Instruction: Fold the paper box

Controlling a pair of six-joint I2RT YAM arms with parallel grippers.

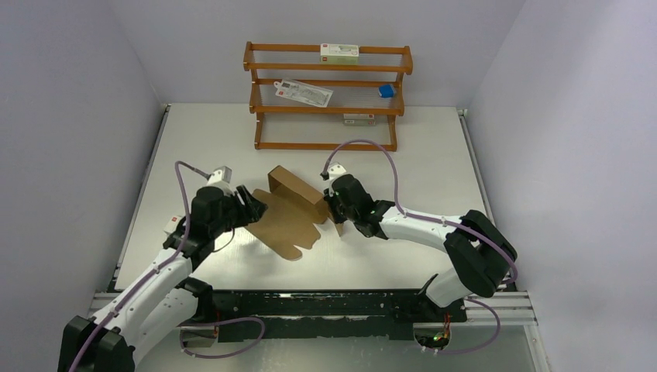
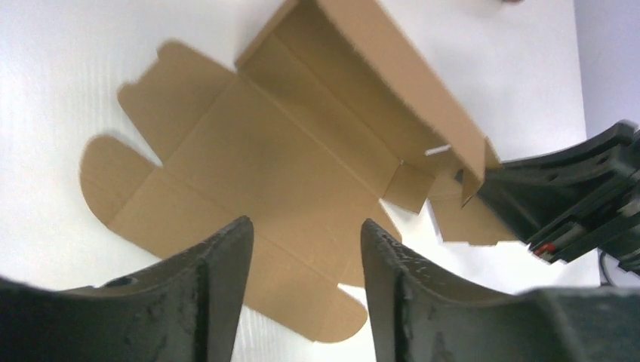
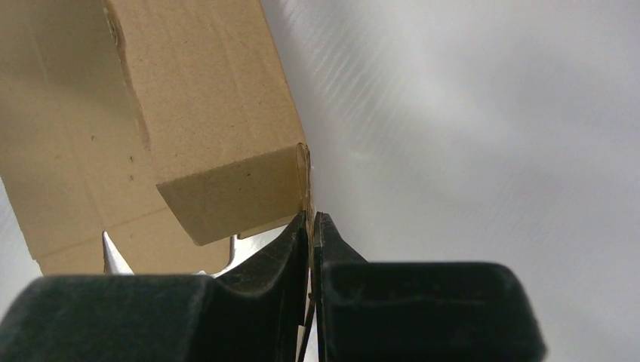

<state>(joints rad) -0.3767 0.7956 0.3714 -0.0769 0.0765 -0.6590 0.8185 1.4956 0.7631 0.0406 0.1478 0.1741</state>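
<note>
The paper box is a brown die-cut sheet on the white table, its far wall folded upright. In the left wrist view the paper box spreads flat with rounded tabs at its left. My left gripper stands open at the sheet's left edge, and its fingers frame the near flap without gripping it. My right gripper is shut on the box's right end. The right wrist view shows the cardboard wall pinched edge-on between the right gripper's fingertips.
A wooden rack stands at the back of the table with white cartons and a small blue thing on its shelves. Grey walls close in the left, right and back sides.
</note>
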